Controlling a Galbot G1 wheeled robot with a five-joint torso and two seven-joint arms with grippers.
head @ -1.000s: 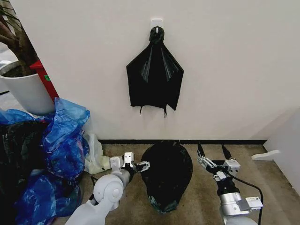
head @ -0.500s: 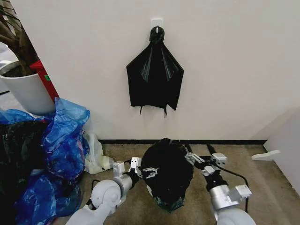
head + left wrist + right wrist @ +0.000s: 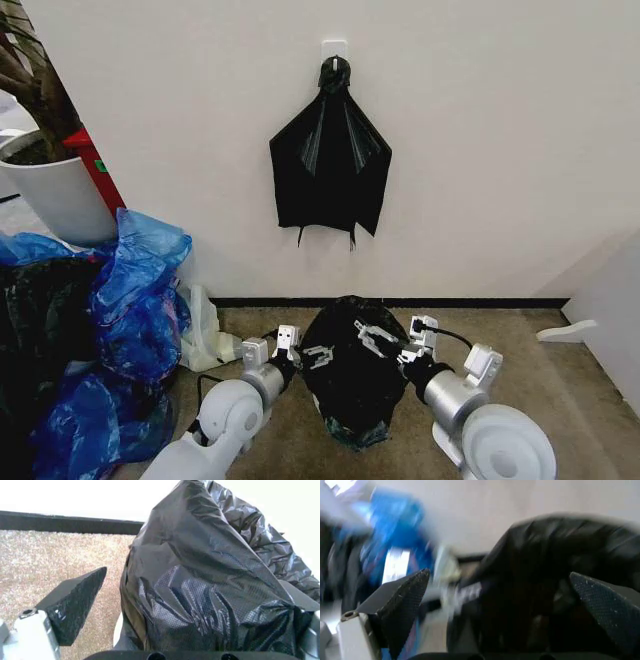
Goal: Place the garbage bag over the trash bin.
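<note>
Draped over the trash bin on the carpeted floor, just in front of the black baseboard: the garbage bag, glossy and wrinkled, bulging upward, its loose tail trailing toward the robot. Barely a sliver of white bin wall peeking out under the plastic in the left wrist view.

On the bag's left side, touching it: the left tool, fingers spread apart, one pad clear of the bag over bare carpet, the other pressed against the film at the far side; plastic filling the gap between them, not pinched.

Above the bag's right side, not touching it: the right tool, likewise spread wide, black film lying beyond its two textured fingers, neither one clamped on it.

On the wall straight above the bag: a fan-shaped black bunch hanging from a white hook. To the bag's left: a pale crumpled bag on the floor, then a heap of blue plastic bags, and beyond that a white planter pot with a trunk, a red box beside it.
</note>
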